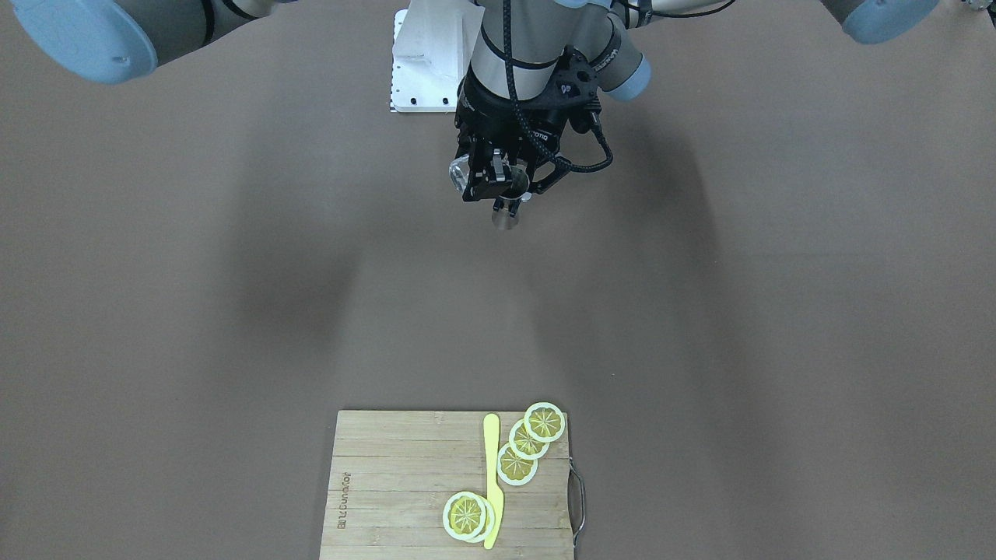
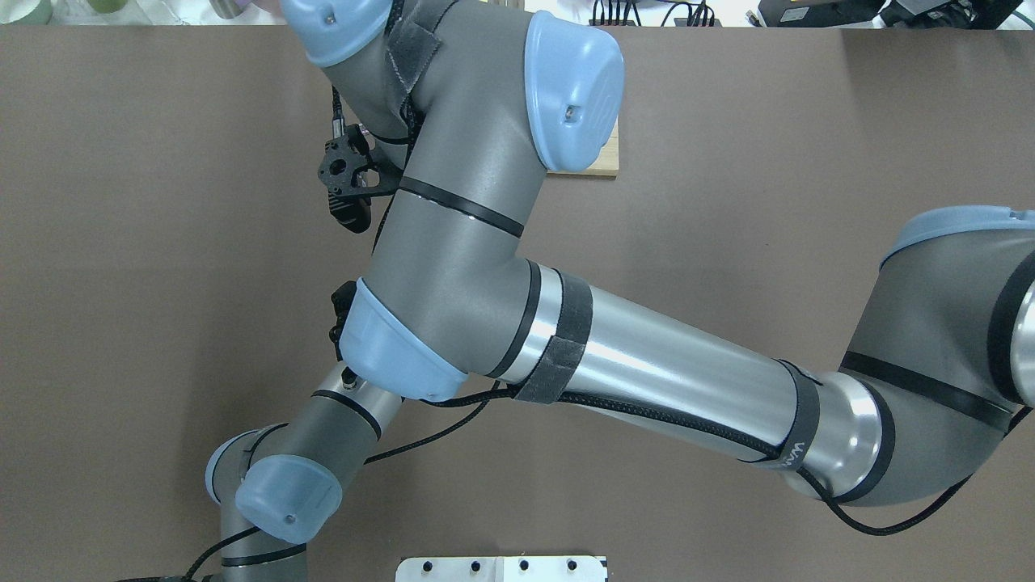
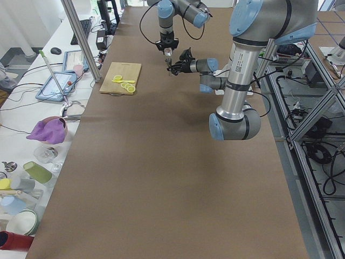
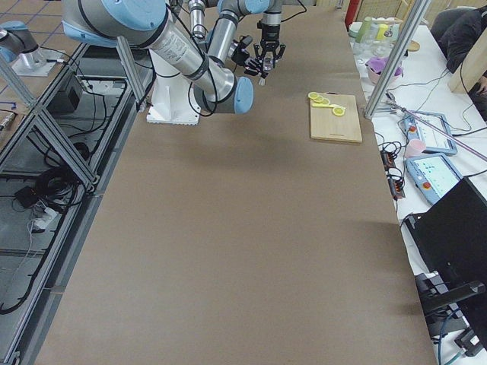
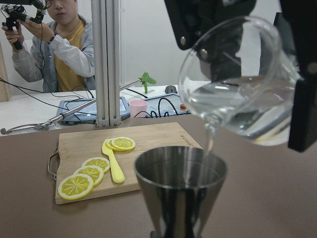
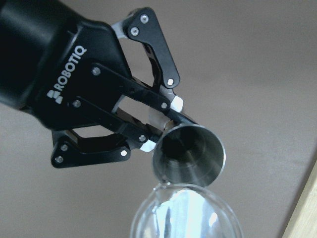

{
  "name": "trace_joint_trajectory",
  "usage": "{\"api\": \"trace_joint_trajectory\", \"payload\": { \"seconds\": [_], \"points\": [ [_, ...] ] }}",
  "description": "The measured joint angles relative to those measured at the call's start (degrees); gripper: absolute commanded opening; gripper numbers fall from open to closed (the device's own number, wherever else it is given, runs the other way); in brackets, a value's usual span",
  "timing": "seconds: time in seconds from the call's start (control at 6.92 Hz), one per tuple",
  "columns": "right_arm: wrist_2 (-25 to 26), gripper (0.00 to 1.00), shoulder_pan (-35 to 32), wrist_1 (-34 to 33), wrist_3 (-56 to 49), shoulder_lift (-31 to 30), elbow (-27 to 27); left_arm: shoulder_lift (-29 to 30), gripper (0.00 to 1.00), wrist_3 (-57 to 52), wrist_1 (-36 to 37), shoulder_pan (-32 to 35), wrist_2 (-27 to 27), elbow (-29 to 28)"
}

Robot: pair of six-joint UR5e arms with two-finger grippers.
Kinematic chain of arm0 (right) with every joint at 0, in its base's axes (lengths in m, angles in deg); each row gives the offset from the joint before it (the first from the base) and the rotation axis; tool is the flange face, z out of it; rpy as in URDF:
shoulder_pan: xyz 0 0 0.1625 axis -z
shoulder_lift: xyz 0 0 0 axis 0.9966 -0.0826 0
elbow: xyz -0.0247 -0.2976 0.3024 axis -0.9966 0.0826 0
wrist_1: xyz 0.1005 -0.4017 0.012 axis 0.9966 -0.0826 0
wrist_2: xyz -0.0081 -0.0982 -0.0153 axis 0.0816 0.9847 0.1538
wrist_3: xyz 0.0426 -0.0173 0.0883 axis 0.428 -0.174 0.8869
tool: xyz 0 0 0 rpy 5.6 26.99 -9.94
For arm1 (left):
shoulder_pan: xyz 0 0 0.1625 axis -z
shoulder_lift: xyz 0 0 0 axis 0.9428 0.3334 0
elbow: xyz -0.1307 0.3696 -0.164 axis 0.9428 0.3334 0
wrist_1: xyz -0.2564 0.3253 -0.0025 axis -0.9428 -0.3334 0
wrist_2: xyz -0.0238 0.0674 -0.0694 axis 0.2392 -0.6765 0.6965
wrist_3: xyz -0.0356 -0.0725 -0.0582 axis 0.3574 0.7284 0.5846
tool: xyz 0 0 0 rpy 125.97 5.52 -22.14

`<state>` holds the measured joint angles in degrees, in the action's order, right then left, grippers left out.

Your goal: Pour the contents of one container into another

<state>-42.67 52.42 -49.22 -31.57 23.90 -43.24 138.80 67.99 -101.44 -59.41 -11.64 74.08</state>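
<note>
In the left wrist view, a wooden cutting board (image 5: 158,141) lay at lower left, carrying lemon slices (image 5: 94,171) and a yellow knife (image 5: 115,168). At bottom centre, my left gripper (image 6: 159,125) was clamped on the lower part of the steel cup (image 5: 181,183), which stood upright. At upper right, my right gripper (image 5: 255,74) appeared closed around the glass jug (image 5: 237,99), though only its black edges showed. The jug was tilted, with water (image 5: 210,139) running from its spout into the cup.

Front camera, steep down: robot base (image 1: 420,70) 12 o'clock, cutting board (image 1: 389,467) 6 o'clock; close left wrist camera shares board.
</note>
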Motion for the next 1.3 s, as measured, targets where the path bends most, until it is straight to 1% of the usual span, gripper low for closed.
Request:
{"api": "trace_joint_trajectory", "payload": {
  "seconds": [0.29,0.72,0.87,1.01,1.3],
  "points": [
    [-0.43,0.00,0.01,1.45,0.17,-0.83,-0.82,0.00,0.00,0.00,0.00,0.00,0.03,0.00],
    [-1.23,0.00,-0.69,6.37,0.83,-4.05,-3.16,0.00,0.00,0.00,0.00,0.01,0.01,0.11],
    [-2.25,0.00,-1.64,7.68,0.92,-5.07,-4.23,-0.01,0.00,0.00,0.00,-0.01,-0.01,0.20],
    [-3.63,0.00,-2.86,8.51,0.98,-6.17,-5.66,-0.05,0.00,0.00,0.00,-0.03,-0.03,0.28],
    [-6.34,0.00,-4.82,11.75,1.79,-11.19,-11.64,-0.08,0.00,0.00,0.00,-0.03,-0.04,0.37]
  ]
}}
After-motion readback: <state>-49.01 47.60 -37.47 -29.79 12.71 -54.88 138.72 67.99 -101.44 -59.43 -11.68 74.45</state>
